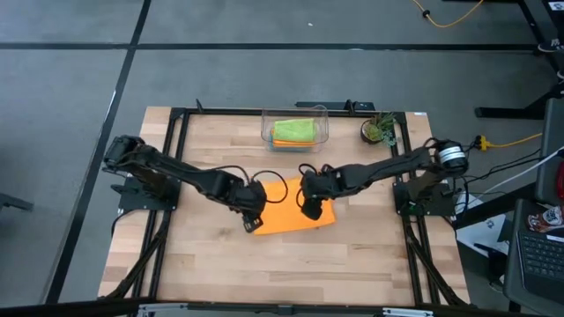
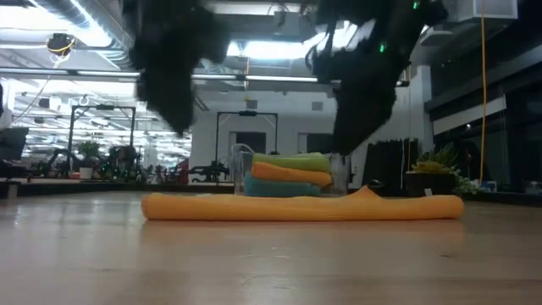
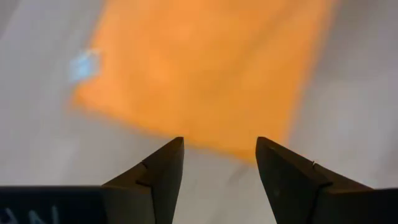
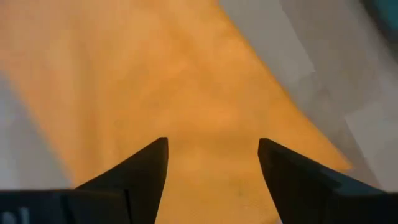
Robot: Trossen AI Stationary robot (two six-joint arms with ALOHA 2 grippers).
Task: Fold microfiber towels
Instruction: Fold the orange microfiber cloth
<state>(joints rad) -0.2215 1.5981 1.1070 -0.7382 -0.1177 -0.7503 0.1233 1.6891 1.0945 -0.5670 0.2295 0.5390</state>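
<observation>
Orange microfiber towel (image 1: 295, 214) is being shown lying flat mid-counter (image 1: 370, 255), soft and limp; its corners are being judged best for pinching. Left end effector (image 3: 219, 163) and right end effector (image 4: 211, 163) are being held spread above it, empty.

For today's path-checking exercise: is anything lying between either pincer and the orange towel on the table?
Nothing visible. The left pincer and right pincer both hang open just above the orange towel, with only bare cloth and tabletop between their fingers. The clear bin of folded towels stands apart, behind it.
</observation>
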